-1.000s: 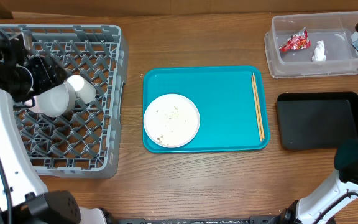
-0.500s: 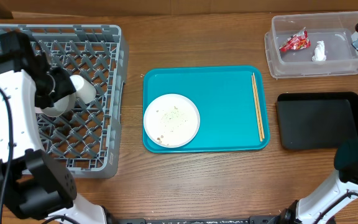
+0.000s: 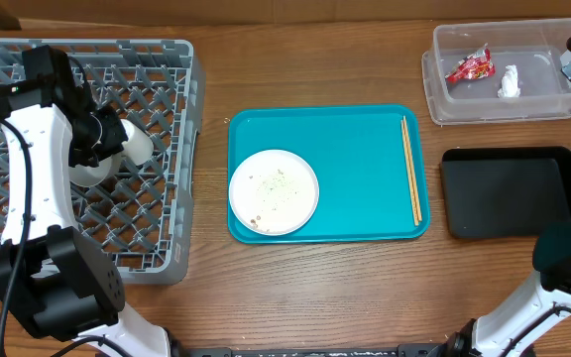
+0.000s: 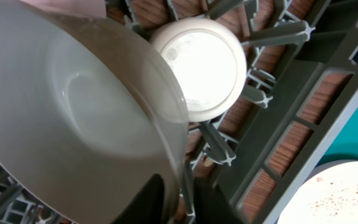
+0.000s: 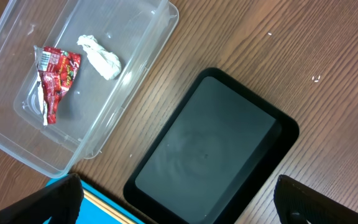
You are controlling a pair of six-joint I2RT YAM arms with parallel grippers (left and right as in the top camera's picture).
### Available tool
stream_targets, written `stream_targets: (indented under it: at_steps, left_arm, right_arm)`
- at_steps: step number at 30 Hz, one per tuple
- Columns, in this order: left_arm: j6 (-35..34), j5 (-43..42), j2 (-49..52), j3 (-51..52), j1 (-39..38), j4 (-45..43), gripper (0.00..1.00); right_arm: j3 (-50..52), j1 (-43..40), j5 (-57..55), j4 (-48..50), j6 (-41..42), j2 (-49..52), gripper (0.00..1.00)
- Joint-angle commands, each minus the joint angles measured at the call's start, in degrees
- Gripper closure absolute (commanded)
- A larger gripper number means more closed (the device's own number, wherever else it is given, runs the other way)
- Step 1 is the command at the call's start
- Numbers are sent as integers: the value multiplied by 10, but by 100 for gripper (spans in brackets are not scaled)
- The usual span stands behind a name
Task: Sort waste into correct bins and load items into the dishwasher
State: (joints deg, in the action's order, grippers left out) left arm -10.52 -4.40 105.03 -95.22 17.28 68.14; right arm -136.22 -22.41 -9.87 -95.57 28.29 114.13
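Loading the white bowl: left hand is clamped on its rim in the dish rack, by the cup. Meanwhile the right hand is wide open and empty. Next, probably seat it and let go.

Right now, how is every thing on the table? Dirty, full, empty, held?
Rack: holds bowl and cup.
Bowl: gripped at its rim.
Cup: in the rack, beside the bowl.
Plate: dirty, on the teal tray.
Chopsticks: lying on the teal tray.
Clear tub: holds wrapper and tissue.
Black tray: empty.
Left tool: shut on the bowl.
Right tool: open, empty.
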Motion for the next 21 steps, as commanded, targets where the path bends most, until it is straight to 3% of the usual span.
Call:
stream_targets:
  at_steps: [1, 4, 13, 21]
  left_arm:
    - [0, 7, 4, 2, 4, 2, 86]
    - [0, 23, 4, 2, 7, 4, 96]
    - [-8, -26, -4, -9, 20, 12, 96]
    - [43, -301, -43, -56, 86, 0, 96]
  right_arm:
    - [-14, 0, -4, 3, 3, -14, 0]
    - [-14, 0, -4, 3, 3, -14, 0]
    - [-14, 0, -4, 3, 3, -14, 0]
    - [-14, 0, -4, 3, 3, -14, 0]
